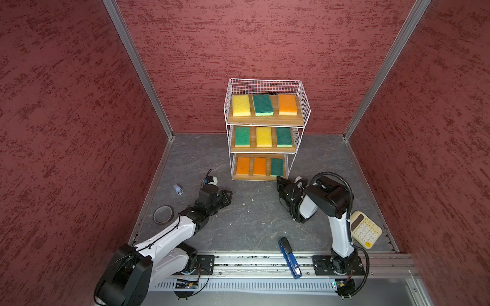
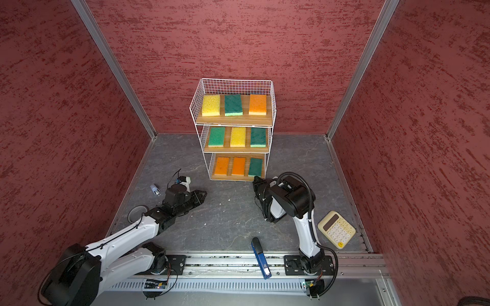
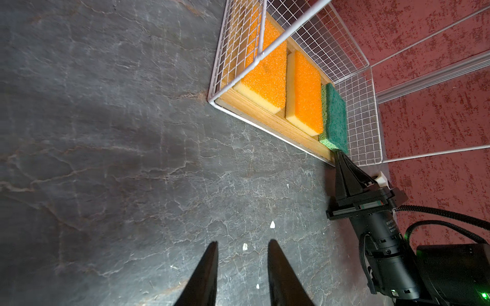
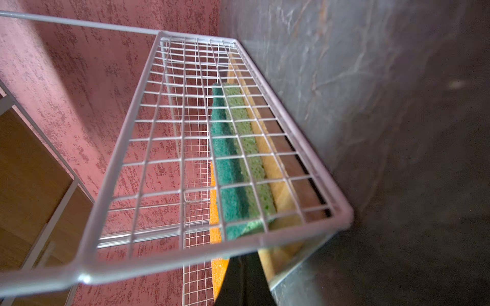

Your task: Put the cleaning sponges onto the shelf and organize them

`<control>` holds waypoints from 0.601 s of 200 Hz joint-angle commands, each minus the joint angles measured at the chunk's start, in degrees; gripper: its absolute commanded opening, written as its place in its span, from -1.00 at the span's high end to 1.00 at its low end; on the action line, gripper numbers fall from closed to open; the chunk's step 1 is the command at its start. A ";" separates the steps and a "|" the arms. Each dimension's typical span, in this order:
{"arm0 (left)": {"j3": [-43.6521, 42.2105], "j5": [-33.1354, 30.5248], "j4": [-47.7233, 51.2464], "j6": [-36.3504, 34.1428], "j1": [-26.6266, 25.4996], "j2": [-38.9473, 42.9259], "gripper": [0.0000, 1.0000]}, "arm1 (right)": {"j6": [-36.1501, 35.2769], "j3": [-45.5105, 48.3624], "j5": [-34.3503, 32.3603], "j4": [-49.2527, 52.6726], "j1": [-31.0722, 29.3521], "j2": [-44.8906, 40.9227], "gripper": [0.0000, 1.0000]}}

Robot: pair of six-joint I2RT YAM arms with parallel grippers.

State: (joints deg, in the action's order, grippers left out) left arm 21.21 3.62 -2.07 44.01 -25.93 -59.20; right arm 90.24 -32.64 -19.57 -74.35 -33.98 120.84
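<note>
Nine sponges (image 1: 263,136) sit three a tier on the shelf (image 1: 265,122), mid-frame in both top views. Right gripper (image 3: 340,159), closed, empty, touches the bottom green sponge (image 3: 335,116) (last nudge, probably); left gripper (image 3: 242,246) part-open, empty.

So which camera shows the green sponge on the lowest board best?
The left wrist view: the green sponge lies close and uncovered. Both top views show it small from above; the right wrist view shows it through the shelf grid.

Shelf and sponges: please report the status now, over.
Left gripper open, empty. Right gripper shut, tips at bottom-tier green sponge. All nine sponges on shelf. Stapler, calculator well aside.
</note>
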 commanded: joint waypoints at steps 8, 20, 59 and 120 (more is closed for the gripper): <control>1.19 0.14 0.49 0.72 0.70 0.42 0.33 | 1.39 0.07 -2.36 6.76 -0.30 1.07 1.00; 1.20 0.06 0.34 0.74 0.71 0.27 0.33 | 1.62 0.41 -2.98 7.04 -0.30 0.94 1.00; 1.20 0.24 0.33 1.10 0.74 -0.65 0.33 | 3.37 1.93 -4.78 7.41 -0.25 0.88 1.00; 1.11 0.23 0.00 1.70 0.63 -1.92 0.33 | 2.15 3.55 -5.10 5.62 0.70 0.89 1.00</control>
State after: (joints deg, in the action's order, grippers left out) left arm 21.23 3.62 -1.67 45.17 -25.61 -60.66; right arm 92.99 -31.29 -23.24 -74.46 -33.89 120.33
